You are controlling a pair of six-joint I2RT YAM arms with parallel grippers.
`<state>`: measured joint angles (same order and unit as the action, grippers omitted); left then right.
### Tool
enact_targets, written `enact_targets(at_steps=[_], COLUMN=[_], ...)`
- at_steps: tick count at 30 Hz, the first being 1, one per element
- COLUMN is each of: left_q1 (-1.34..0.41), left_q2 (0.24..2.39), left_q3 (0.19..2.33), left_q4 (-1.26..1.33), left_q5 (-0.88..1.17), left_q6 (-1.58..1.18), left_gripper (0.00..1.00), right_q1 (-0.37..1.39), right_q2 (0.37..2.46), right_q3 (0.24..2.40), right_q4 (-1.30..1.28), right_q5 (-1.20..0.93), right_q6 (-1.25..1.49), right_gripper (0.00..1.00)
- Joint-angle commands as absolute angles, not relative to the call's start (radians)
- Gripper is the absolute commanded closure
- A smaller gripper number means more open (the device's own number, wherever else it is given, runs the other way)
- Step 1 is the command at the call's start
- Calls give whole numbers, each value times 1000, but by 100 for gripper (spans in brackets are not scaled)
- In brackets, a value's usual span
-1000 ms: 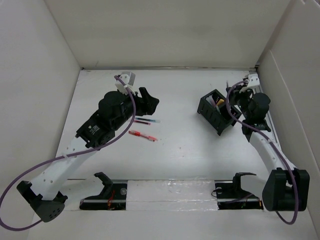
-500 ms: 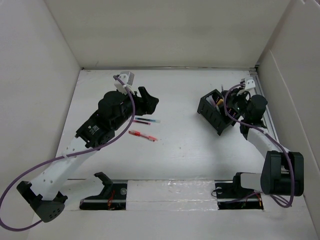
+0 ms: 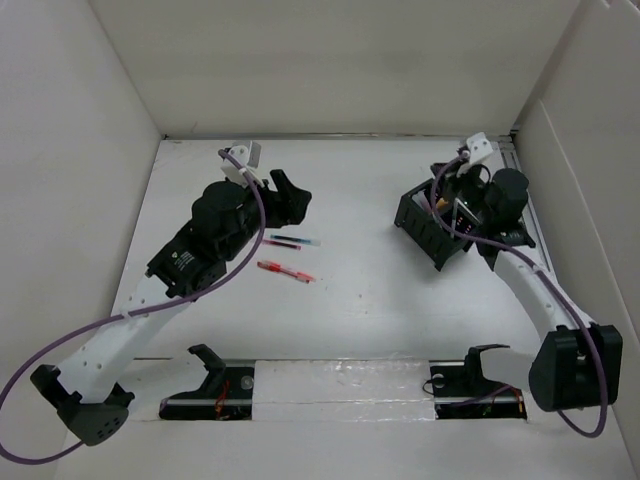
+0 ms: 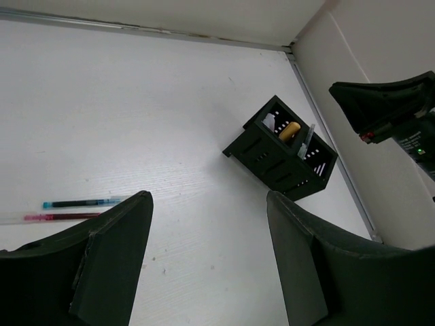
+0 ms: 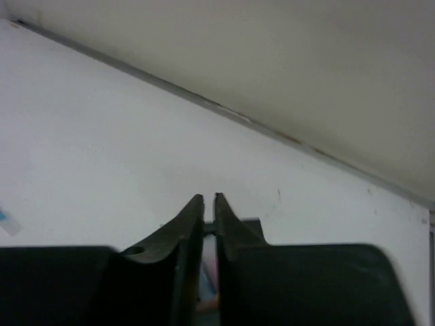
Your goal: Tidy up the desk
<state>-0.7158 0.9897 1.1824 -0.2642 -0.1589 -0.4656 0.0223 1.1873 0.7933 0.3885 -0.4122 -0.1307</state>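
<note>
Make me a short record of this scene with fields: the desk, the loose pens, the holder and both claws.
desk: white, walled on three sides
loose pens: red pen and blue-ended pen, lying left of centre
pen holder: black slotted box on the right side, with a yellow item inside
left claw: open, empty, near the loose pens
right claw: at the pen holder, jaws nearly together, grip unclear
</note>
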Motion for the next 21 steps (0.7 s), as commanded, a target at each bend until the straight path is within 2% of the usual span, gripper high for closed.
enact_targets(at_steps=[1,3,6,10,14,16,17,18,19,21], left_q1=[-712,-712,-712,-712,-712,-712,-712,-712,-712,-712], left_q2=[933,891,862,809,741,724,709,704,695,687], left_q3=[1259,1279,1305,1330,1332,1325,1319,1316,1312,1308], left_q4=[-261,-294,-339,-417,-452,-468,-474,-474,-479,-480], left_q5=[-242,-308,-376,-462,-495,-512,-514,-514,-517,-518], left_q6=[-469,-486,-517,-535,-538,-537,-535,-534,-532,-529], left_gripper=[36,38,42,43,43,43,42,42,42,42], right_q1=[173,323,493,628,713,732,748,749,764,779], right_q2=[1198,1279,1395,1657,1831,1896,1952,1983,2011,2086], right_q3=[949,1014,1078,1248,1467,1531,1587,1613,1646,1725], right_q4=[238,169,121,29,-67,-118,-142,-159,-176,-227], right_q5=[-371,-327,-276,-275,-244,-258,-256,-258,-255,-238], right_q6=[-285,-346,-376,-399,-433,-440,-443,-443,-446,-451], right_gripper=[88,96,100,100,99,83,72,71,63,59])
